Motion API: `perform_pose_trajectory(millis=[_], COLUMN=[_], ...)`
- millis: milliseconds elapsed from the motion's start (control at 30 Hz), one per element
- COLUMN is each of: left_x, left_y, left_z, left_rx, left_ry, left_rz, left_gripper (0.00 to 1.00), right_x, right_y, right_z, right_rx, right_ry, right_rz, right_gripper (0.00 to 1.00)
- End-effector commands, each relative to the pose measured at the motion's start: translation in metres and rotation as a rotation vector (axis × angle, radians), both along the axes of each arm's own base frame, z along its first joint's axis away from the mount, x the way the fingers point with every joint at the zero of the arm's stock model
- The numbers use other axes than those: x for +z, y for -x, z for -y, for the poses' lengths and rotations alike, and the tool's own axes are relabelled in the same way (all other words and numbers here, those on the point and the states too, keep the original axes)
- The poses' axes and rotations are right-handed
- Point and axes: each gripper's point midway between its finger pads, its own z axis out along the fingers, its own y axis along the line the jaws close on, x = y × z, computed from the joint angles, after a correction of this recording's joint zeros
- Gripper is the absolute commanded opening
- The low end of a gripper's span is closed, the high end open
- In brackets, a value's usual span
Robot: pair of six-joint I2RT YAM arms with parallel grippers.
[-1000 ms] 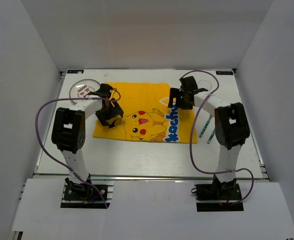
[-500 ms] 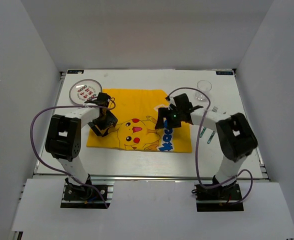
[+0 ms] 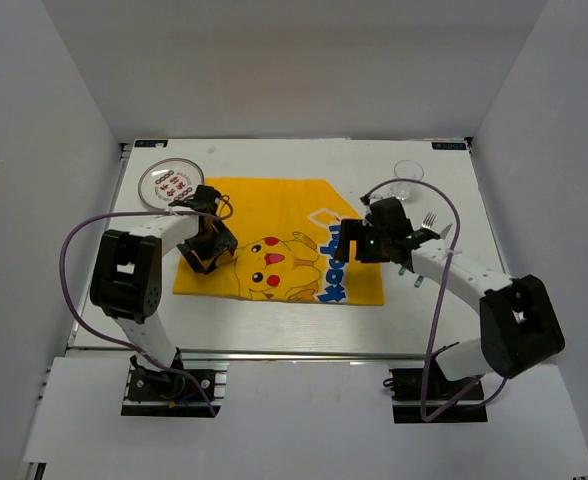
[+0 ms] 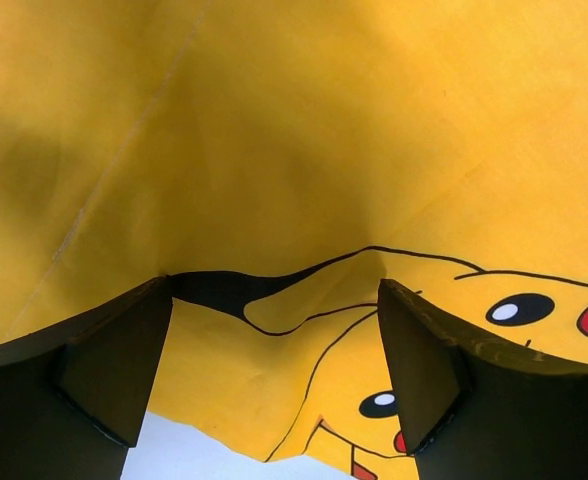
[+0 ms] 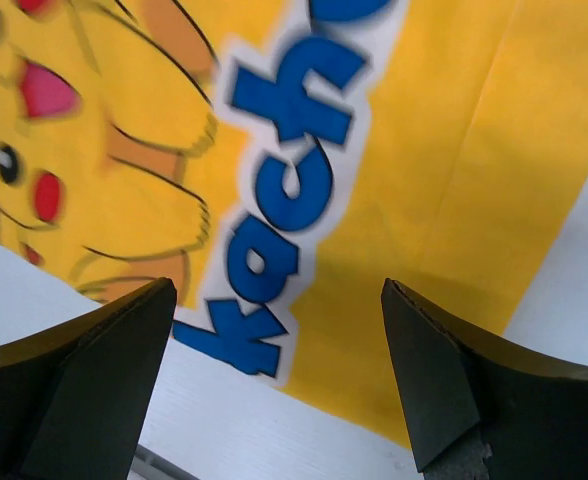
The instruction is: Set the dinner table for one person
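Left gripper [image 3: 208, 250] sits low, jaws wide apart, empty. Right gripper [image 3: 357, 240] same deal, elbow swung out right.

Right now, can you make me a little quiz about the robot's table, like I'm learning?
1. True or false: the plate sits on the yellow cloth.
2. Which gripper hangs over the blue letters? A: left gripper. B: right gripper.
3. Fill the gap: both grippers' jaws are ____.
Key: 1 false, it is on the bare table beside the cloth; 2 B; 3 open.
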Motion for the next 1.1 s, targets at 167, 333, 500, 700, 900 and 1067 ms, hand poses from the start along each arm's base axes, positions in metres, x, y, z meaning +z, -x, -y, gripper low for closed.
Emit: perform_pose_trajectory(millis=[167,333,500,700,900,1067], left_x=[-0.015,-0.023,-0.012,0.033,0.091,0.090], left_y=[-0.026,-0.056,-0.095,-0.127,-0.097,-0.028], left_z=[0.030,0.038,0.040,0.044,0.033,0.021], left_rx=[-0.027,-0.007,-0.006,-0.020,-0.038,0.038], left_ry=[0.041,0.061,0.046,0.042,0.017,0.041], left_rz=[-0.023,-0.034,-0.028,0.056,0.146,0.125], left_gripper=[0.94,0.95,0.96,0.96,0.98,0.98], right_x=[-0.077,-0.085,-0.064,-0.008,0.045,0.018], right_y=[-0.004,-0.054,-0.102,-0.130,-0.063,0.020], right_z=[0.005,0.035,0.049,0.043,0.026,0.007], right_rx=[-0.075,-0.222,-0.286,-0.260,-0.210,-0.134], right_ry=[0.138,0.381,0.418,0.344,0.078,-0.162], right_rz=[-0.211,-0.197,-0.139,-0.026,0.040,-0.089], right_gripper=[0.89,0.89,0.89,0.89,0.89,0.89])
